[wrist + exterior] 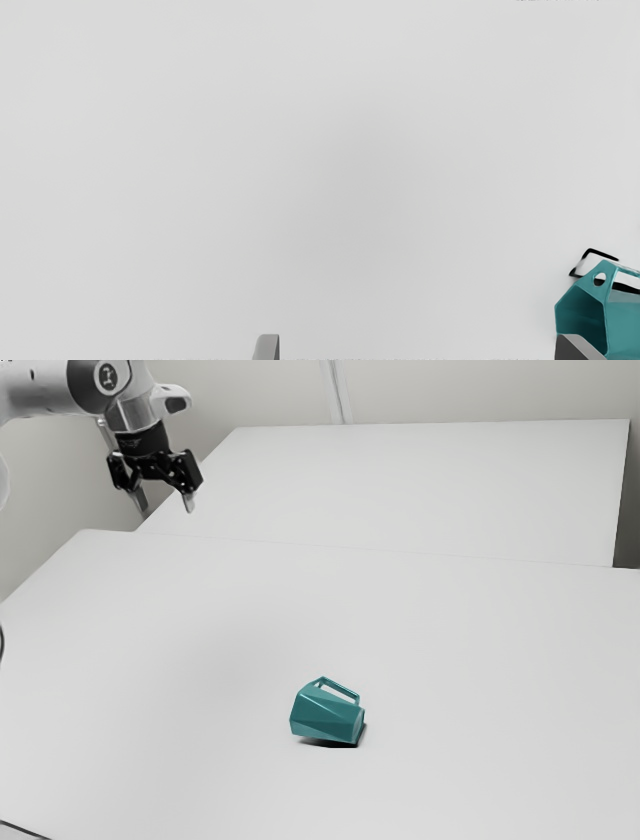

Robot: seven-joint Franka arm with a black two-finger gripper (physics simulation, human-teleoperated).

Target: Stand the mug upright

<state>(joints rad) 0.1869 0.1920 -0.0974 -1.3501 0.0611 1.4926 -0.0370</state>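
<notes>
High at the exterior view's upper left, the gripper (pixel 167 508) hangs well above and away from the mug. The teal faceted mug (pixel 326 716) lies on its side on the white table, its handle facing up and its base toward the exterior view's right. In the wrist view, the gripper (pixel 417 347) is open, its fingertips far apart with bare table showing between them. The mug (pixel 622 320) appears beyond one fingertip, which covers a bit of it; its hollow mouth and part of the handle are visible.
A wide white table (pixel 180 660) carries the mug. Behind it stands another white surface (pixel 420 490), with pale walls around. A dark cable (pixel 22 830) shows at the exterior view's lower left corner.
</notes>
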